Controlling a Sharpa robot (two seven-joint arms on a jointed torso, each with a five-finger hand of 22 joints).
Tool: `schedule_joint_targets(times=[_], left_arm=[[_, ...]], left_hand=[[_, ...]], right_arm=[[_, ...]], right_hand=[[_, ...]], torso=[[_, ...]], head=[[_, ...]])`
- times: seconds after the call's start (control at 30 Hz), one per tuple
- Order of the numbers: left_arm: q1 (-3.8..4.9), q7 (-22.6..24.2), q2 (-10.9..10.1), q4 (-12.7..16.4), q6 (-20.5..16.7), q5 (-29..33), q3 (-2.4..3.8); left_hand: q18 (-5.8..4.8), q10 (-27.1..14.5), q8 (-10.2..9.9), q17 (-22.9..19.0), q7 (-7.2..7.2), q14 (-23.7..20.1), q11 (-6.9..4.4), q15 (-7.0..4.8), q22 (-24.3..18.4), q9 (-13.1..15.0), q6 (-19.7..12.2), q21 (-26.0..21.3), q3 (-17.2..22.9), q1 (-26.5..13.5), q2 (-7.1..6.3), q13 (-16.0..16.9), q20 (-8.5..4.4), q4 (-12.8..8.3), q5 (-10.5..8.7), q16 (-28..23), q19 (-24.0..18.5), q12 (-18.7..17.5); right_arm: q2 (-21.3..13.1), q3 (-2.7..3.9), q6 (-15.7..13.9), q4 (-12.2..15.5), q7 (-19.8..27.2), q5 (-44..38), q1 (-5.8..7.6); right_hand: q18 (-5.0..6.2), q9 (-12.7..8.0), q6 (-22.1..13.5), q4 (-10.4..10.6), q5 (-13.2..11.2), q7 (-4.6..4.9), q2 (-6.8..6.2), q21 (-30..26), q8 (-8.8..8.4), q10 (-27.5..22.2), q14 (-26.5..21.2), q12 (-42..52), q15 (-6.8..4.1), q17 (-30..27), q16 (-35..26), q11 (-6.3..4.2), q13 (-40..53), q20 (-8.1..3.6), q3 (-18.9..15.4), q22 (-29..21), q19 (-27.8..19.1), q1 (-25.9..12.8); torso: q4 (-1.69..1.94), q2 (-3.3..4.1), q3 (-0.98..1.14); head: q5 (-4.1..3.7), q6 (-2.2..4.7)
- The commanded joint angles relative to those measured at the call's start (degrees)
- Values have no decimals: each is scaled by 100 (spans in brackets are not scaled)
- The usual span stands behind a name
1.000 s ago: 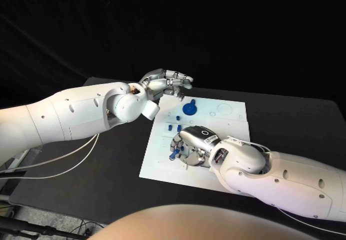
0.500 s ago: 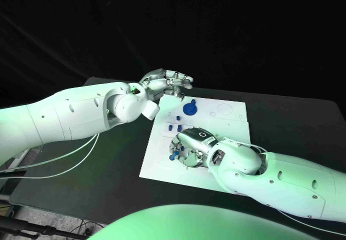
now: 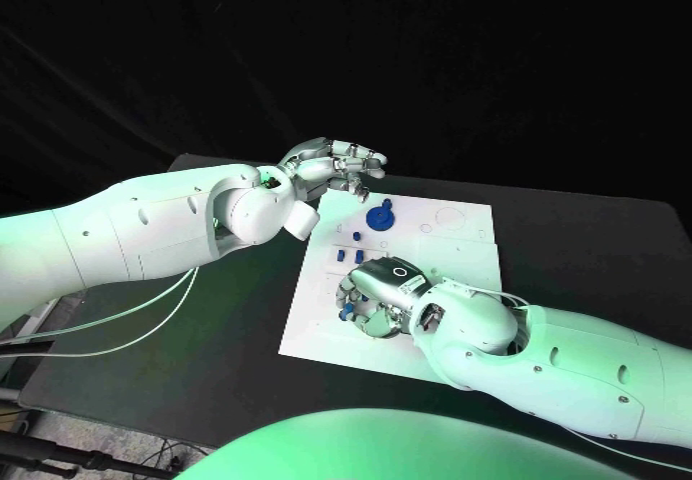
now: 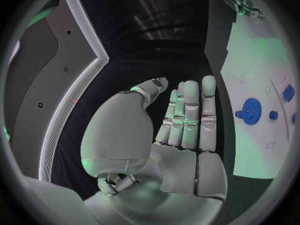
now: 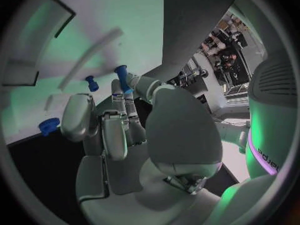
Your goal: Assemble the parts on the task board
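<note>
At the left of the head view, the left hand (image 3: pixel 336 164) hangs just past the far left corner of the task board (image 3: pixel 320 320), over the black table (image 3: pixel 216 330); in the left wrist view that hand (image 4: pixel 181 130) lies flat with its fingers (image 4: pixel 187 110) straight and side by side, and nothing rests in its palm. Further right, the white board sits in the middle of the table. Near its far edge a round blue part with a short stub (image 3: pixel 379 217) lies flat, the same piece showing as a blue disc (image 4: pixel 251 110) to the right of the left hand's fingers in the left wrist view, with a smaller blue part (image 4: pixel 273 115) just beside it. A little nearer on the board, small blue parts (image 3: pixel 343 254) stand close together. The right hand (image 3: pixel 382 295) is held above the near half of the board, palm toward it, fingers curled in. In the right wrist view a blue peg (image 5: pixel 122 78) is pinched at the tips of its fingers (image 5: pixel 119 105), upright against the white surface, and the head view shows blue (image 3: pixel 346 313) at the left edge of this hand. Beside it in the wrist view stands another small blue peg (image 5: pixel 92 83), apart from the fingers, and a wider blue part (image 5: pixel 49 126) lies near the board's edge.
</note>
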Motion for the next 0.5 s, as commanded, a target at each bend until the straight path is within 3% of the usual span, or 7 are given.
schedule_joint_targets(times=[0.03,0.1,0.3,0.5], left_arm=[[6,20,3,20,87,19,4],[6,20,4,19,86,19,4],[6,21,5,15,89,19,4],[5,21,5,11,95,19,4]], left_hand=[[106,-44,25,-5,-11,-40,2,16,-9,5,-46,-30,-32,3,46,8,0,2,17,-28,31,29],[106,-44,25,-5,-11,-40,2,16,-9,5,-46,-30,-32,3,46,8,0,2,17,-28,31,29],[106,-44,25,-5,-11,-40,2,16,-9,5,-46,-30,-32,3,46,8,0,2,17,-28,31,29],[106,-44,25,-5,-11,-40,2,16,-9,5,-46,-30,-32,3,46,8,0,2,17,-28,31,29]], right_arm=[[15,-18,166,61,-4,-159,-25],[12,-19,153,74,-8,-156,-26],[-25,-22,0,97,-128,-242,-28],[-235,-15,-669,319,-224,-392,-61]], right_hand=[[13,-63,-221,19,93,52,-120,-55,-158,-44,204,-65,68,2,-10,-31,-37,44,-42,457,-48,-185],[26,-119,-492,44,154,83,-258,-134,-298,-236,195,-96,114,-18,-18,17,-61,86,-114,430,-74,-352],[40,-153,-665,34,155,105,-344,-195,-369,-391,186,-75,130,-37,-24,37,-70,117,-205,409,-88,-453],[40,-256,-1069,18,194,60,-366,-183,-529,-421,172,-32,113,-96,-46,11,-38,112,-356,417,-67,-507]], torso=[[-3,-4,-1],[-4,-5,-1],[-6,-2,2],[-1,-2,16]], head=[[-1,0],[-7,0],[-18,0],[-39,0]])
